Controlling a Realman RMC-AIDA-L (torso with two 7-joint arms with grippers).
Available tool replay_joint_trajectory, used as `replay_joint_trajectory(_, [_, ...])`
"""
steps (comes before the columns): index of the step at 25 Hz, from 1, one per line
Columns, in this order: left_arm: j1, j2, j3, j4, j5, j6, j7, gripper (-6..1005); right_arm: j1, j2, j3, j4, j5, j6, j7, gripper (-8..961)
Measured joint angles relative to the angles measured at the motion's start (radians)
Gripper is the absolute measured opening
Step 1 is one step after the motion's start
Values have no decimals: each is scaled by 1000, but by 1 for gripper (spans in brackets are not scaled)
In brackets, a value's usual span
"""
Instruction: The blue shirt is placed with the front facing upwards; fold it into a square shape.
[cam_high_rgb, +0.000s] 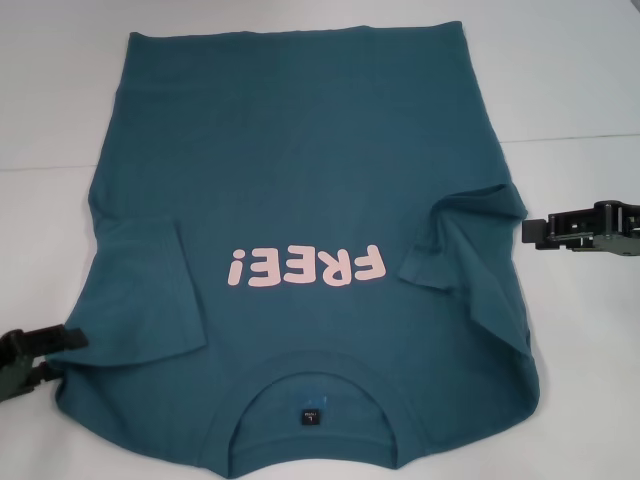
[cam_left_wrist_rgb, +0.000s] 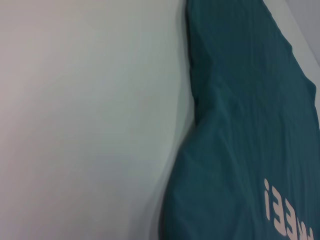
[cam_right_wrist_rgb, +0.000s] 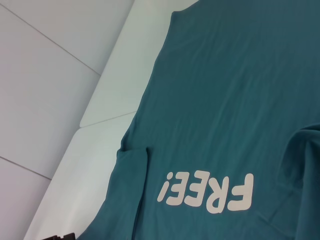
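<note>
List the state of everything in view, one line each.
blue shirt: spread flat front up, both sleeves folded inward, collar nearest the robot.
left gripper: at the shirt's left edge near the sleeve, holding nothing.
right gripper: beside the shirt's right edge, holding nothing.
table: bears the shirt.

blue shirt (cam_high_rgb: 310, 200) face-up, sleeves folded in, white table (cam_high_rgb: 580, 80)

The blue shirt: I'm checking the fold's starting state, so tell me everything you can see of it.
The blue shirt is dark teal, cotton-looking, lying flat and front up on the white table, collar nearest the robot. Pale pink "FREE!" lettering crosses the chest. Both short sleeves are folded inward, the right one rumpled. Neither tool touches it.
</note>
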Motion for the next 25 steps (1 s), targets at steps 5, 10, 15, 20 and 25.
replay_joint_trajectory(5, [0,2,4,3,0,-23,-1,612,0,0,1,0,0,0,0,389])
replay_joint_trajectory(10, [1,2,24,2,3,-23,-4,593,0,0,1,0,0,0,0,388])
replay_joint_trajectory(15, [6,0,27,3,6,-27,-10,575,0,0,2,0,0,0,0,388])
replay_joint_trajectory(20, [4,3,28,9,14,-37,-29,556,-1,0,2,0,0,0,0,388])
replay_joint_trajectory(25, [-3,3,32,8,34,-40,-56,537,-1,0,5,0,0,0,0,388])
